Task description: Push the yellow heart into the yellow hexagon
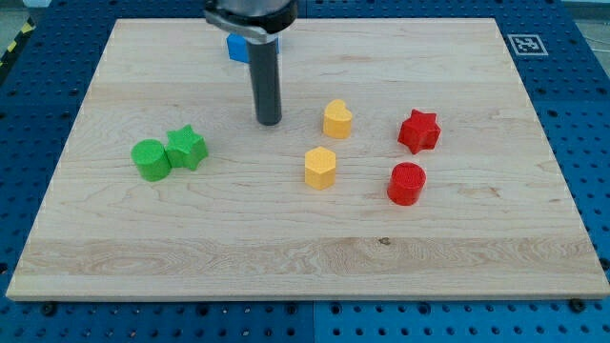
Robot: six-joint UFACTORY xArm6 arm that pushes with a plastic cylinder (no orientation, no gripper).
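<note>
The yellow heart sits near the board's middle, slightly toward the view's top. The yellow hexagon lies just below it and a little to the left, with a small gap between them. My tip rests on the board to the left of the heart, about level with it and clear of it. The dark rod rises from the tip toward the view's top.
A green cylinder and a green star touch each other at the left. A red star and a red cylinder stand at the right. A blue block is partly hidden behind the rod. The wooden board lies on a blue perforated table.
</note>
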